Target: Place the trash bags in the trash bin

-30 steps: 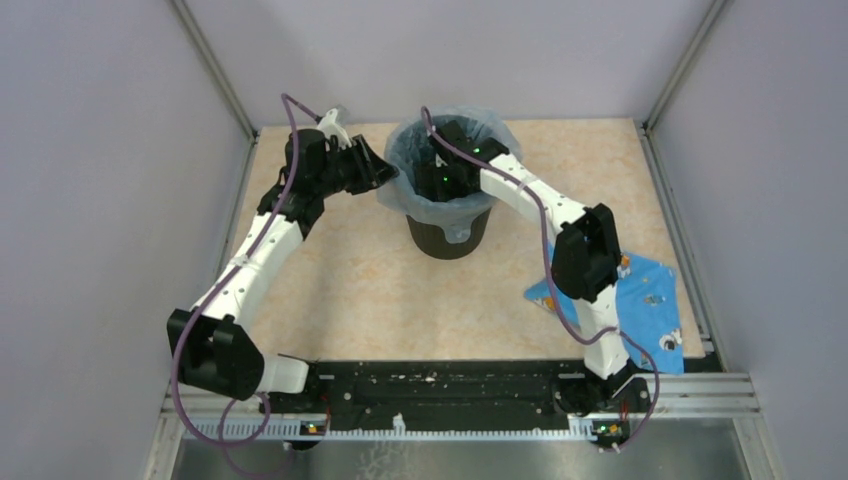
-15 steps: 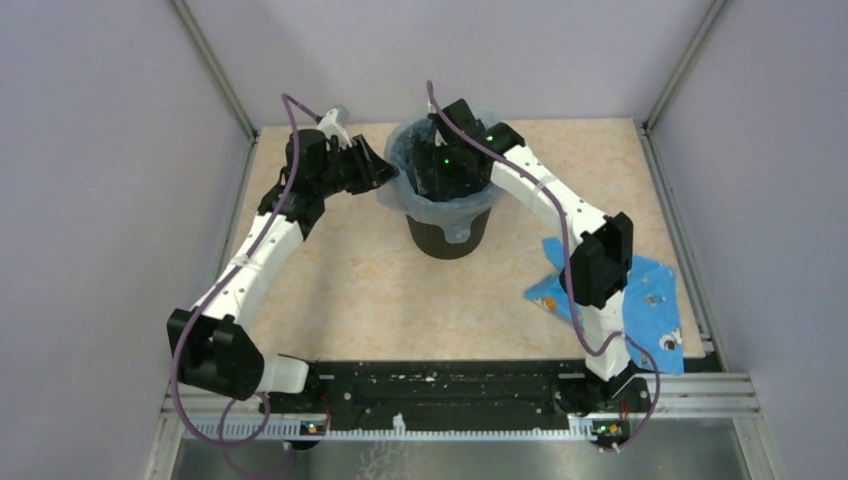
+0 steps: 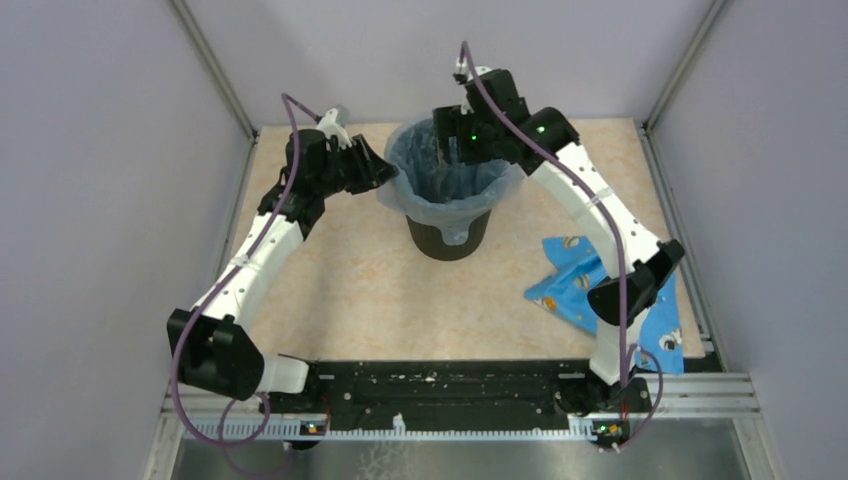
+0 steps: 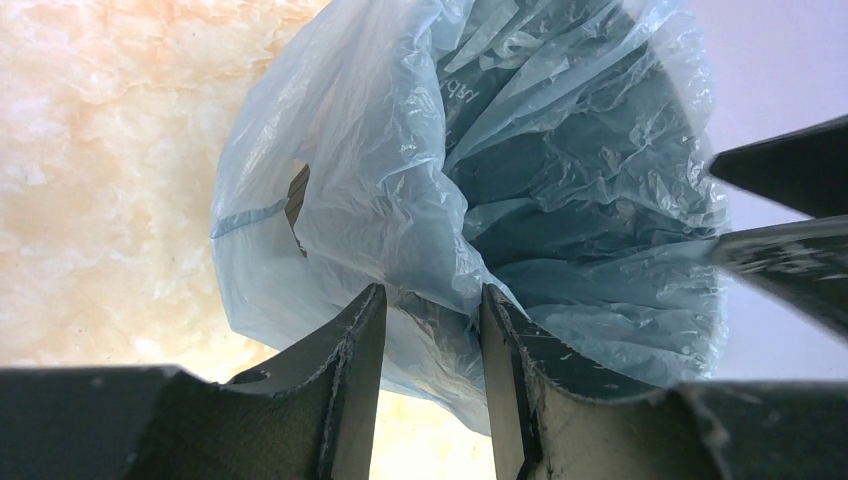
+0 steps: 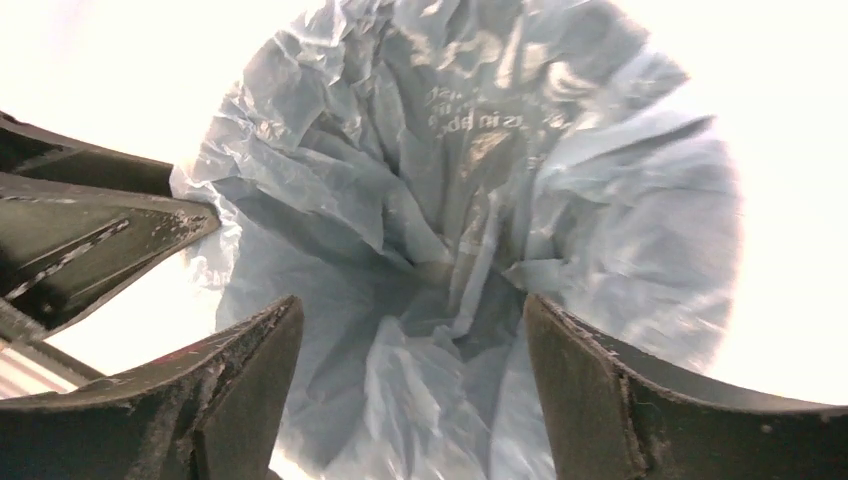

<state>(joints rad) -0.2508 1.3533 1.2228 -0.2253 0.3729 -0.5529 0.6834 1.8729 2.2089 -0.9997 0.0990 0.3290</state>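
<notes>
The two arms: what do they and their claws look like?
Left arm and right arm match: white tube links, black joint housings, a purple cable looping along each. Small green lights glow near the right wrist. Left claw and right claw are black, each with two tapered, scuffed fingers.

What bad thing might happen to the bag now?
The left gripper is part open at the rim of the trash bag; pushing sideways might tear the thin film or tip the trash bin. The open right gripper hangs over the opening; dipping down, it might snag the crinkled lining and drag it out.
</notes>
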